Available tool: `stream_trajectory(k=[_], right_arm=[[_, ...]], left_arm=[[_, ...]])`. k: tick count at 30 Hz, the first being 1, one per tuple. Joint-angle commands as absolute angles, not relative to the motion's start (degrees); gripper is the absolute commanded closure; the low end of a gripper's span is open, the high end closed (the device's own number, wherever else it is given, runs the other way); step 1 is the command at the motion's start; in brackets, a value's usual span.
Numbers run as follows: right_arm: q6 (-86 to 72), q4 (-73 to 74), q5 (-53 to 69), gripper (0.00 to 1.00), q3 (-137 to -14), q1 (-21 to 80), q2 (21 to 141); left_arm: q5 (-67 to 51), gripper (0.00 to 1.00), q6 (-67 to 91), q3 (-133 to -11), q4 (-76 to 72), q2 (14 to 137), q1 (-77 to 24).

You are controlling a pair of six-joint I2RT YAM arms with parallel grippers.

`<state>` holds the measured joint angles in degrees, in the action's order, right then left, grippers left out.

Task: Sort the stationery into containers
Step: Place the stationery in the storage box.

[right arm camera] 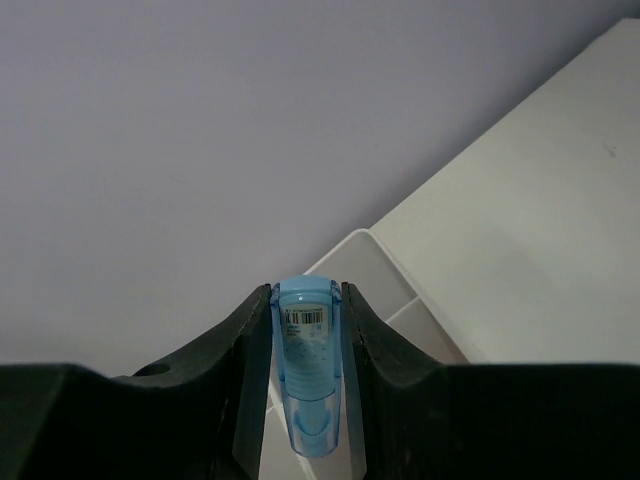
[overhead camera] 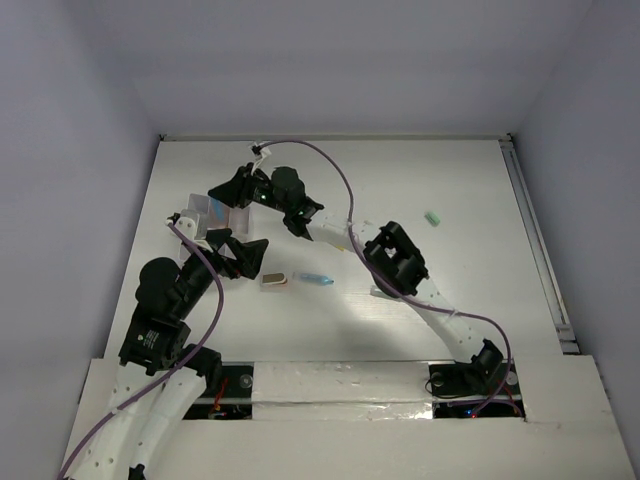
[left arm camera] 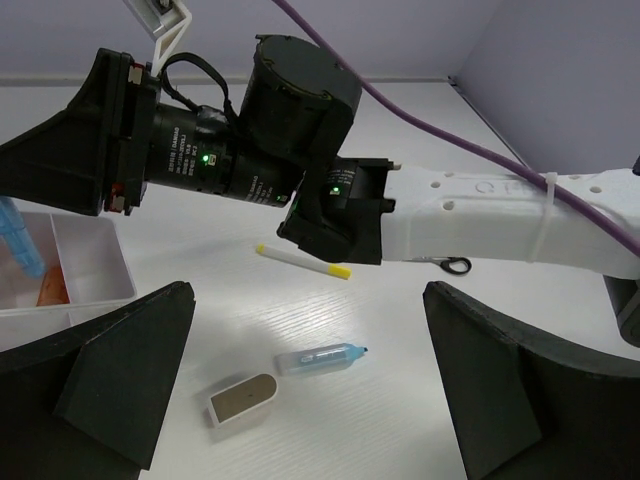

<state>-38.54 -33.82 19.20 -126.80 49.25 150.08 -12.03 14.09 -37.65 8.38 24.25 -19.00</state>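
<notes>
The white box [left arm camera: 95, 275] already has an orange piece [left arm camera: 50, 288] inside. A loose blue capsule [left arm camera: 322, 357], a tan block [left arm camera: 243, 397], a pen [left arm camera: 303, 262], little scissors [left arm camera: 447, 264] and a teal piece [overhead camera: 433, 217] wait outside the box. The right gripper [right arm camera: 306, 292] reaches far out to the box, pinching a held blue capsule [right arm camera: 307, 380], while the left gripper [left arm camera: 305, 295] hangs beside the box above the block, wide open and holding nothing.
</notes>
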Motion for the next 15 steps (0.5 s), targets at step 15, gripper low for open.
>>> stream_trajectory(k=[15], right_arm=[[-35.8,-34.4,17.2,0.41,-130.9,50.2,151.6]], left_arm=[[-13.1,0.01,14.5,-40.1,4.6,24.3,-18.8]])
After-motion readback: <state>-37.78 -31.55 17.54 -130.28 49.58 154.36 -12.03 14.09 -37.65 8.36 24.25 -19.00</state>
